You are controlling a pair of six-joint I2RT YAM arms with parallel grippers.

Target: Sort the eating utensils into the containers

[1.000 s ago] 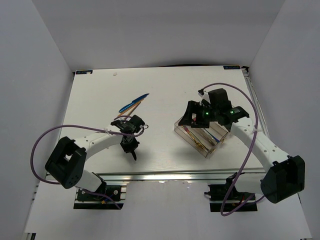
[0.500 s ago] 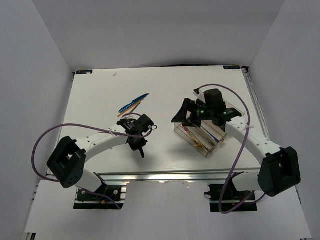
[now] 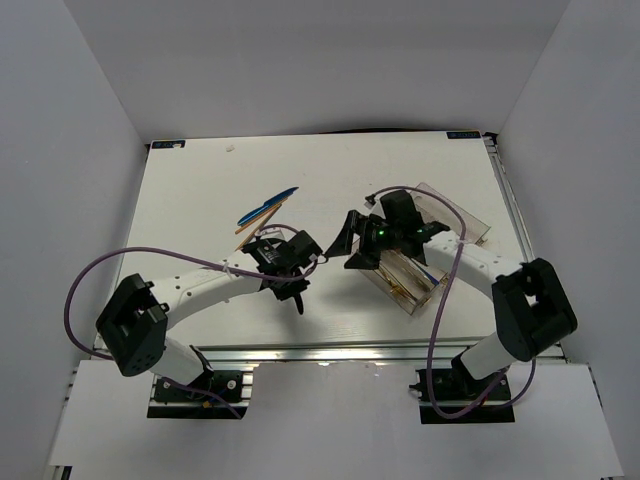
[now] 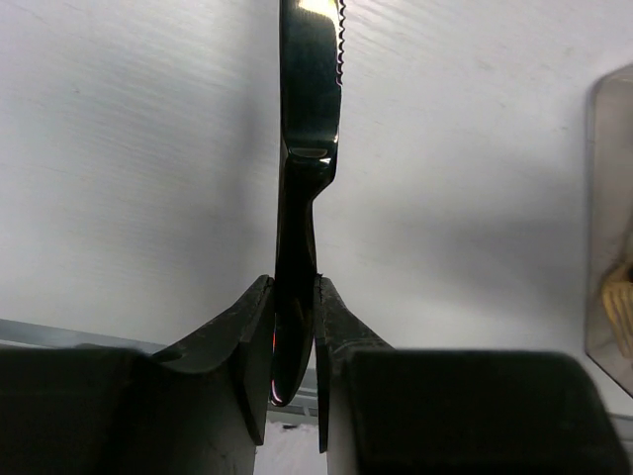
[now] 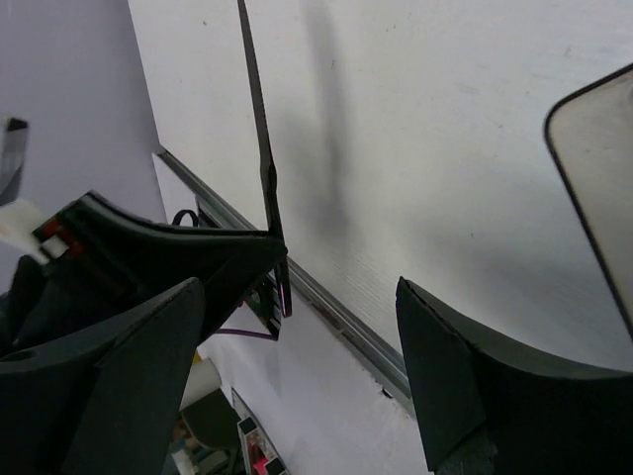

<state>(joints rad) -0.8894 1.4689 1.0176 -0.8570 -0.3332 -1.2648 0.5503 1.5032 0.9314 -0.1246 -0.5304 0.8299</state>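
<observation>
While the left gripper (image 4: pixel 294 297) is clamped tight on a dark serrated knife (image 4: pixel 309 119) just left of the tray (image 3: pixel 462 215), the right gripper (image 3: pixel 355 245) hangs wide open at the tray's left end. Blue pieces (image 3: pixel 270 205) lie farther left, and gold utensils (image 3: pixel 400 285) are inside it.

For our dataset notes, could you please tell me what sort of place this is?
Probably a lab robot cell, not a kitchen: plain white walls box in a white table, and two arms are mounted by an aluminium rail.
</observation>
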